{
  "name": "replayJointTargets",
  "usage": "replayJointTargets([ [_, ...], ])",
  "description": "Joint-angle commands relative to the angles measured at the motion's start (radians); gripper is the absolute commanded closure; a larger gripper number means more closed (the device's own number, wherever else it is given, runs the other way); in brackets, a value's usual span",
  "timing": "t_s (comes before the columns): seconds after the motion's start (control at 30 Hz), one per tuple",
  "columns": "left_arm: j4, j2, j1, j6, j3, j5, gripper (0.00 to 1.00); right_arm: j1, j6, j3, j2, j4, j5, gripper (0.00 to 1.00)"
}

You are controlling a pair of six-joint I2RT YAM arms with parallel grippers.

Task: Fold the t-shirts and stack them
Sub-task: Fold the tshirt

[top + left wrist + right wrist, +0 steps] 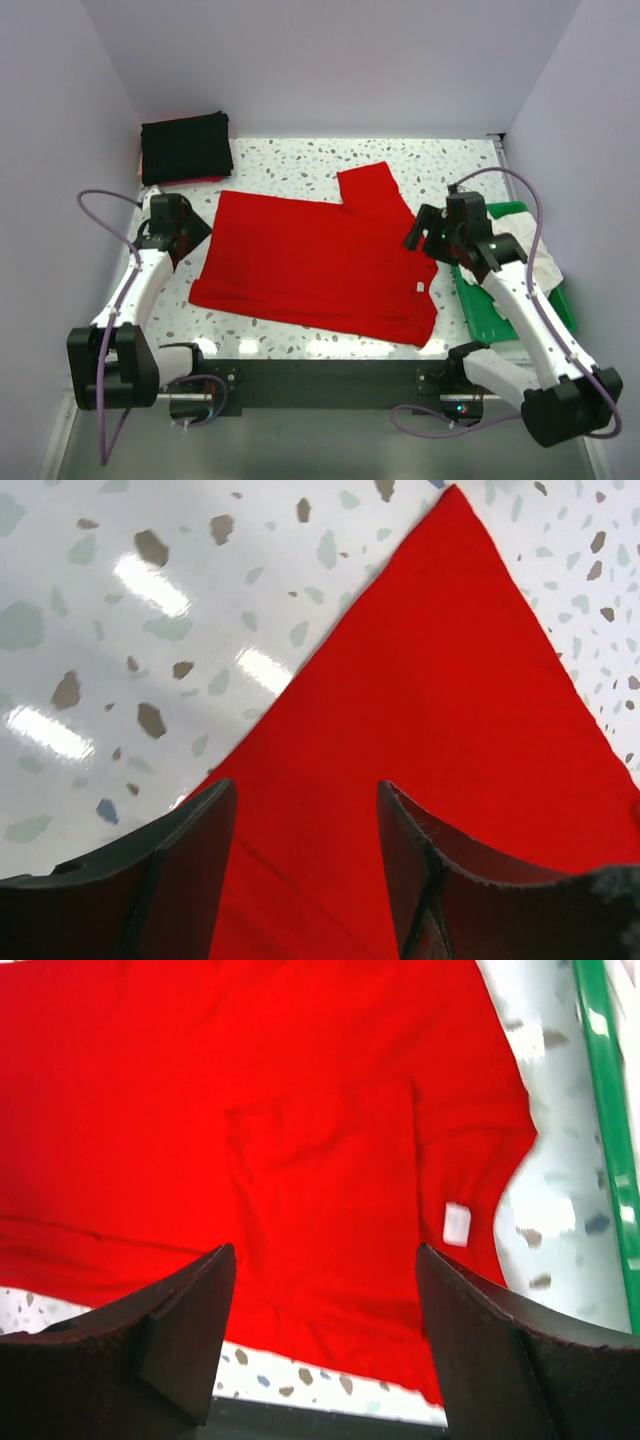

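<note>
The red t-shirt (310, 265) lies spread flat on the speckled table, one sleeve pointing to the back, its white neck label (420, 287) near the right edge. A folded black t-shirt (186, 146) sits at the back left corner. A whitish t-shirt (535, 262) lies crumpled on the green tray. My left gripper (196, 232) is open and empty above the red shirt's left corner (440, 700). My right gripper (422, 240) is open and empty above the shirt's right side (300, 1140), near the label (456, 1224).
The green plastic tray (490, 310) stands at the right edge under my right arm; its rim shows in the right wrist view (605, 1110). White walls close in the table on three sides. The dark front rail (320, 375) runs between the arm bases.
</note>
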Motion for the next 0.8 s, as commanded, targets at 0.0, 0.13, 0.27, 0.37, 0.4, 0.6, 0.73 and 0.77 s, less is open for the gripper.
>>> replayJointTargets([
  [0.0, 0.081, 0.138, -0.038, 0.135, 0.165, 0.041, 0.43, 0.001, -0.098, 0.125, 0.185, 0.166, -0.035, 0.28],
  [0.13, -0.004, 0.097, -0.098, 0.059, 0.119, -0.108, 0.44, 0.03, -0.083, 0.069, 0.152, 0.198, -0.023, 0.29],
  [0.27, -0.041, -0.021, -0.101, -0.029, 0.008, -0.183, 0.44, 0.041, -0.02, -0.138, 0.089, 0.275, -0.037, 0.29],
  [0.37, -0.058, -0.056, -0.101, -0.063, -0.058, -0.211, 0.43, 0.05, -0.003, -0.236, 0.075, 0.31, -0.06, 0.29],
  [0.4, -0.044, -0.061, -0.101, -0.064, -0.09, -0.188, 0.43, 0.055, -0.004, -0.253, 0.077, 0.316, -0.068, 0.3],
  [0.6, 0.062, 0.034, -0.14, -0.089, -0.061, -0.057, 0.51, 0.116, -0.032, -0.315, 0.132, 0.364, -0.065, 0.3],
  [0.73, 0.002, 0.123, -0.164, -0.155, -0.033, -0.12, 0.53, 0.128, -0.035, -0.335, 0.181, 0.406, -0.074, 0.3],
  [0.77, 0.017, 0.132, -0.166, -0.153, -0.038, -0.114, 0.53, 0.127, -0.034, -0.338, 0.189, 0.416, -0.074, 0.3],
])
